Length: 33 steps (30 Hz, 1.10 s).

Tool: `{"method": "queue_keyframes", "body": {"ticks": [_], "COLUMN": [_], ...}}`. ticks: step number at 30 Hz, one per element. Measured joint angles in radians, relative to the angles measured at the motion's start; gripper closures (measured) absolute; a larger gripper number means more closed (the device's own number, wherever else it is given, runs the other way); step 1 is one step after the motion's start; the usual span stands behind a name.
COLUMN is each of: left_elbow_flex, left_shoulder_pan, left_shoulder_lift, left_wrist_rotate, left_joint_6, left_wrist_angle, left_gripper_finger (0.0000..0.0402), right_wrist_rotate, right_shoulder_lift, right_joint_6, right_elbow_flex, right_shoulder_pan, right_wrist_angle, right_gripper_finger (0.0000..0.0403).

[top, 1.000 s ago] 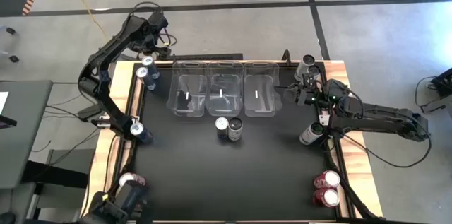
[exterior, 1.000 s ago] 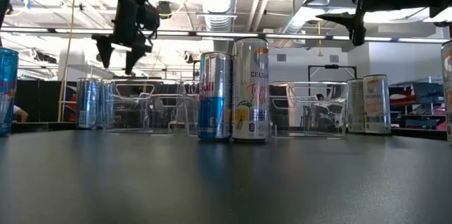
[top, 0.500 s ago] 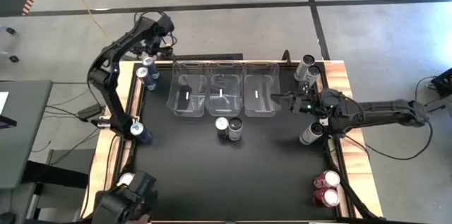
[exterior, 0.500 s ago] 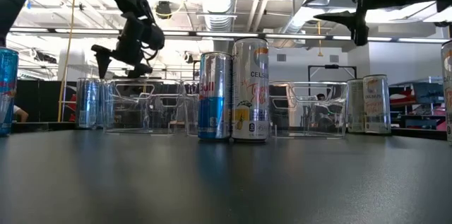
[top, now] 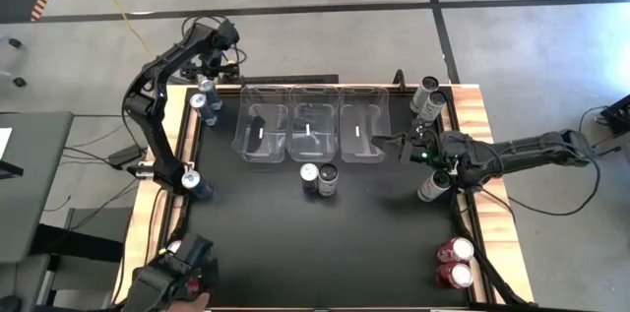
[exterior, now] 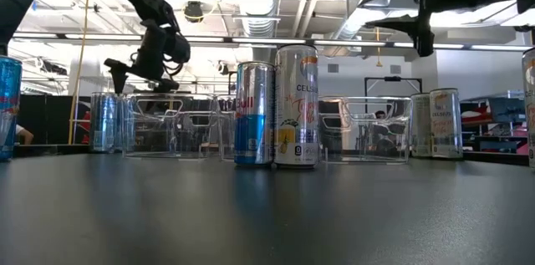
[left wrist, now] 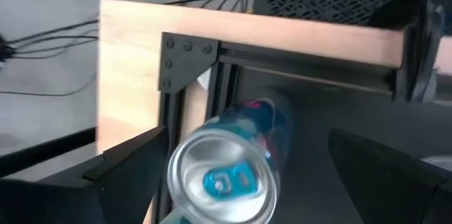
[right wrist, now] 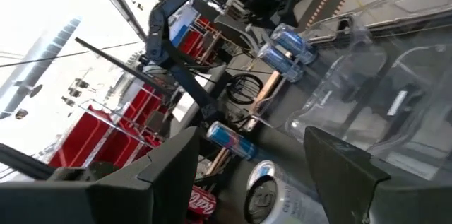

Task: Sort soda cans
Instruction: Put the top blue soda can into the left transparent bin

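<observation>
Two blue cans are standing upright at the desk's back-left corner, and the left gripper is hovering right above them. Its fingers are spread wide and holding nothing. In its wrist view one silver top is lying straight below, between the fingers, with the can's long axis vertical, so we are judging a straight descent as the next move.

The right gripper is hanging with fingers apart and empty beside the rightmost of three clear bins.

We are counting:
- one more blue can at the left edge
- a blue and a grey can touching at mid-desk
- two grey cans at the back-right corner
- one grey can at the right edge
- two red cans at the front-right corner

At the front-left corner the arm is hiding any others.
</observation>
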Motion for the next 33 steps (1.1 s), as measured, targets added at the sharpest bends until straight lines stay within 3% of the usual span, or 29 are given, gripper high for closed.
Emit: {"method": "queue_keyframes", "body": {"ticks": [14, 21, 24, 29, 33], "left_elbow_flex": [-0.014, -0.014, -0.014, -0.014, -0.033], "left_shoulder_pan": [-0.008, -0.035, -0.041, -0.031, -0.027], "left_shoulder_lift": [0.0, -0.001, -0.001, -0.001, -0.001], "left_wrist_rotate": [0.076, 0.201, 0.181, 0.052, 0.035], "left_joint_6": [0.077, 0.154, 0.181, 0.182, 0.203], "left_wrist_angle": [-0.014, 0.014, 0.007, -0.035, -0.02], "left_gripper_finger": [0.002, 0.002, 0.002, 0.0024, 0.0059], "right_wrist_rotate": [0.096, 0.097, 0.098, 0.127, 0.157], "right_shoulder_lift": [0.0, 0.0, 0.0, 0.0, 0.0], "right_joint_6": [-0.02, -0.01, -0.01, -0.01, -0.01], "right_elbow_flex": [0.0, 0.0, 0.0, 0.001, 0.001], "right_shoulder_pan": [0.055, 0.056, 0.056, 0.058, 0.066], "right_wrist_angle": [0.022, 0.022, 0.022, 0.023, 0.023], "right_gripper_finger": [0.0132, 0.0132, 0.0132, 0.0132, 0.0132]}}
